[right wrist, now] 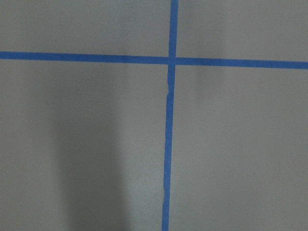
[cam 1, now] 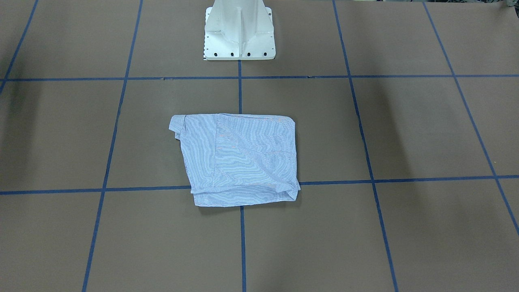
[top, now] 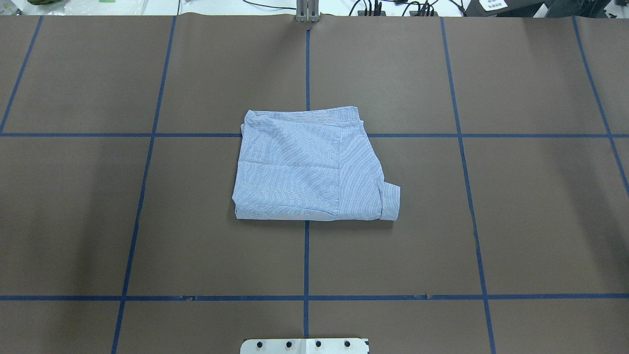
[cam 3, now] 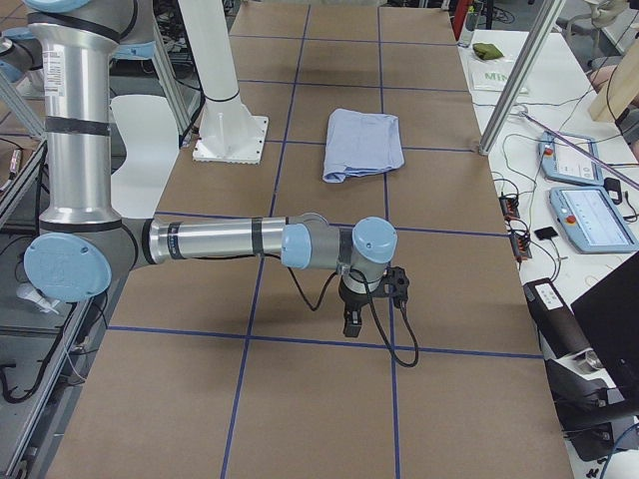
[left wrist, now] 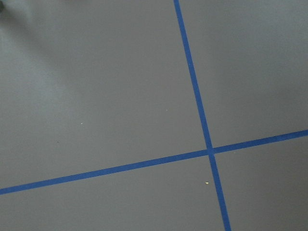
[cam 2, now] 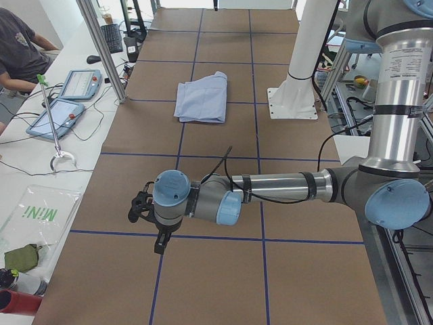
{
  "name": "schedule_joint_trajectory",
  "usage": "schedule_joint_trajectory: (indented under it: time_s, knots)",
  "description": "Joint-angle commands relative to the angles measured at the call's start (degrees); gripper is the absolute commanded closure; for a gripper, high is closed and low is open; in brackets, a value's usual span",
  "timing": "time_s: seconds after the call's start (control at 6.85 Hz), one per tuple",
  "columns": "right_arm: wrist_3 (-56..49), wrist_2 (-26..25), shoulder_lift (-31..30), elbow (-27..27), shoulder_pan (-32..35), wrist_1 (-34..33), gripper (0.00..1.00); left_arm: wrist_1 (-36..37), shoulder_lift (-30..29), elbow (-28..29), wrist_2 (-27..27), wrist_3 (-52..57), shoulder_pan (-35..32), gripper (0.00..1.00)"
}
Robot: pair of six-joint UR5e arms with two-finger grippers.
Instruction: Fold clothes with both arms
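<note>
I have the shirt [top: 309, 164] lying folded into a rough rectangle at the middle of the table [top: 491, 221] in the overhead view, flat on the brown surface. It sits across the centre tape line [top: 306, 255], and its far edge crosses one of the cross lines. A cuff [top: 390, 201] sticks out at its lower right corner in that view. In the front view the shirt lies just below the white pedestal [cam 1: 239, 32], apart from it.

Neither arm shows in the overhead or front views. In the left side view the left arm [cam 2: 270, 186] reaches across the lower half of the frame, with the left gripper [cam 2: 160, 242] over bare table, well apart from the shirt. In the right side view the right arm [cam 3: 220, 239] reaches out likewise, with the right gripper [cam 3: 351, 321] over bare table. I cannot tell whether either pair of jaws is open or closed. Both wrist views show only table and crossing tape.

A person [cam 2: 20, 47] sits at the upper left of the left side view.
</note>
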Motion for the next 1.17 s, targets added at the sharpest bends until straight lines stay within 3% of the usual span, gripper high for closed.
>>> schedule_joint_trajectory:
  time_s: [0.0,0.44,0.88,1.02]
  knots:
    - [-0.15,3.94,-0.82,-0.56,0.04,0.04,0.00,-0.26,0.54,-1.21,-1.15,-5.96,0.50,0.00]
    - [-0.41,3.61,-1.09,-0.12,0.04,0.21,0.00,0.70,1.59,-7.62,5.78,-6.62,4.28,0.00]
    - [-0.41,3.44,-1.00,-0.03,0.04,0.30,0.00,-0.70,2.03,-5.96,5.18,-6.36,4.37,0.00]
    - [-0.41,2.65,-1.35,-0.55,0.04,3.78,0.00,-0.71,2.03,-6.14,5.18,-6.53,4.37,0.00]
